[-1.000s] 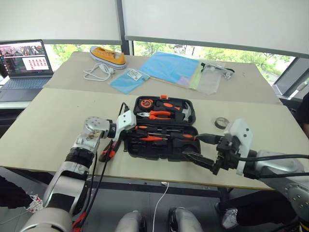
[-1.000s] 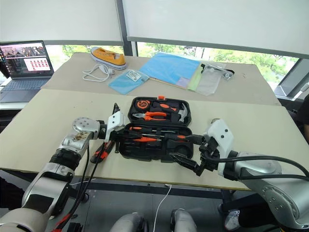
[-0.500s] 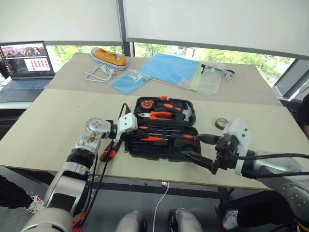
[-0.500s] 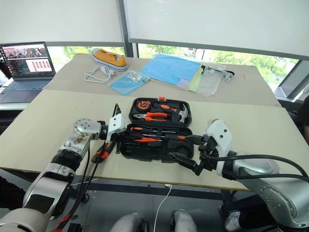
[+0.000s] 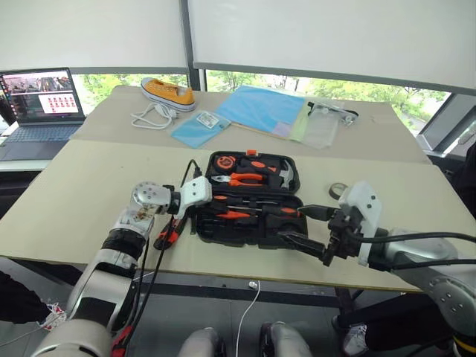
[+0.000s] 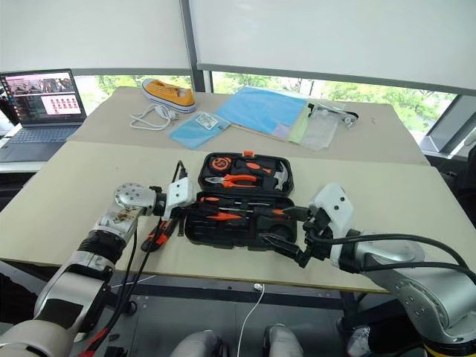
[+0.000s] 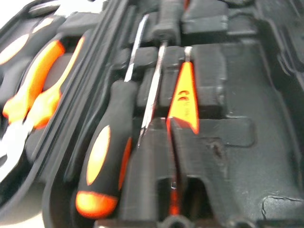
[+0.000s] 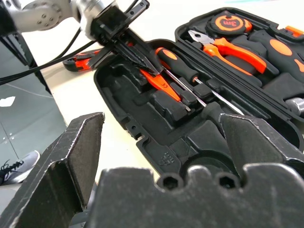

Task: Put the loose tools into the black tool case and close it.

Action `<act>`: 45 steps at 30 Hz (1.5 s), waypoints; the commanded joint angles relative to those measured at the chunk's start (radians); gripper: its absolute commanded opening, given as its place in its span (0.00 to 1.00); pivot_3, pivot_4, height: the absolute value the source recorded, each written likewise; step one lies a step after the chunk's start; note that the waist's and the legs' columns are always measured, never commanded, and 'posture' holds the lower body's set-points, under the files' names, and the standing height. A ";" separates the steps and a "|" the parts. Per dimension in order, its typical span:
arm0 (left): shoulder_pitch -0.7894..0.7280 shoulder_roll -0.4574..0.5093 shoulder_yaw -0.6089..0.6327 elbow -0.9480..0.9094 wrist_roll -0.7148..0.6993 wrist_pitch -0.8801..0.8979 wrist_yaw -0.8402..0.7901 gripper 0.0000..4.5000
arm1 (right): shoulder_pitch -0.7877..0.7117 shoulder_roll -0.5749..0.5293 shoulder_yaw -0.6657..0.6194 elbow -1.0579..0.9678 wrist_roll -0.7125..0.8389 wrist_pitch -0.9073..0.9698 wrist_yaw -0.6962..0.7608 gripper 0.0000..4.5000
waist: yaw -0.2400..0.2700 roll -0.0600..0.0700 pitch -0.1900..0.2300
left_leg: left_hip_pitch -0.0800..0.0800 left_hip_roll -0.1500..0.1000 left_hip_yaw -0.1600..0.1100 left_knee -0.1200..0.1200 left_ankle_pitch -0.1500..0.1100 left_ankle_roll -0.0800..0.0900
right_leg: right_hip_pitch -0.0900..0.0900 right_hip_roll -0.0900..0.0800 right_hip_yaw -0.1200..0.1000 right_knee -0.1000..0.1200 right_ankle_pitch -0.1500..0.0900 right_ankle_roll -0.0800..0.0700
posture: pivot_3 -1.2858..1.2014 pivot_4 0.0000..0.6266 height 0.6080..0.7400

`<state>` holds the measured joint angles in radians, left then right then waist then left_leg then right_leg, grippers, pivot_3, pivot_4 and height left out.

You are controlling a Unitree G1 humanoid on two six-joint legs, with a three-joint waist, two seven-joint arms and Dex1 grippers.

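My left claw (image 8: 124,46) sits at the left end of the black tool case (image 5: 249,199), which lies open on the counter (image 5: 89,193) straight ahead of me. Its two black fingers (image 8: 135,54) stand slightly parted around the butt of the thin all-orange screwdriver (image 8: 159,81), which rests in a moulded slot of the near half of the case; I cannot tell whether they still pinch it. Just beyond that claw's tips, one slot farther from me, lies an orange-and-black-handled screwdriver (image 7: 107,156), with a second one (image 5: 281,210) pointing the other way toward my right claw. Below and just outside my left claw, on the bare counter beside the case, lies the orange-black utility knife (image 5: 168,232). My right claw (image 5: 305,227) hovers at the case's near right corner with its fingers spread wide and nothing between them. Beyond that claw, apart from the case, the small dark tape roll (image 5: 341,190) lies on the counter. The far half of the case holds the pliers (image 5: 239,178), the hammer (image 5: 281,172) and the round tape measure (image 5: 225,161).
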<state>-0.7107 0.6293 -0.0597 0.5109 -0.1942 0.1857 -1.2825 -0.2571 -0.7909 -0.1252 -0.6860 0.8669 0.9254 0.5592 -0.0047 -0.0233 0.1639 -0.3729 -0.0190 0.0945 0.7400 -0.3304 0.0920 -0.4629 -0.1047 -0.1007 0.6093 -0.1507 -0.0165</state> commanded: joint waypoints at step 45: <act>0.283 0.172 0.147 -0.597 -0.184 0.687 0.593 0.39 | -0.035 -0.012 0.084 0.007 -0.102 -0.100 0.232 1.00 | 0.044 0.006 0.002 | 0.009 -0.004 -0.004 -0.012 0.000 -0.025 | 0.006 -0.005 -0.004 0.002 -0.008 -0.001 | 0.52 0.24 0.84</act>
<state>-0.3836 0.7825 0.0180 -0.1149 -0.3673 0.9804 -0.6370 -0.2903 -0.7871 0.0034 -0.6404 0.7328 0.8167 0.7856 0.0389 -0.0172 0.1663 -0.3653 -0.0222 0.0900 0.7282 -0.3296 0.0662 -0.4585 -0.1090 -0.1054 0.6114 -0.1588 -0.0175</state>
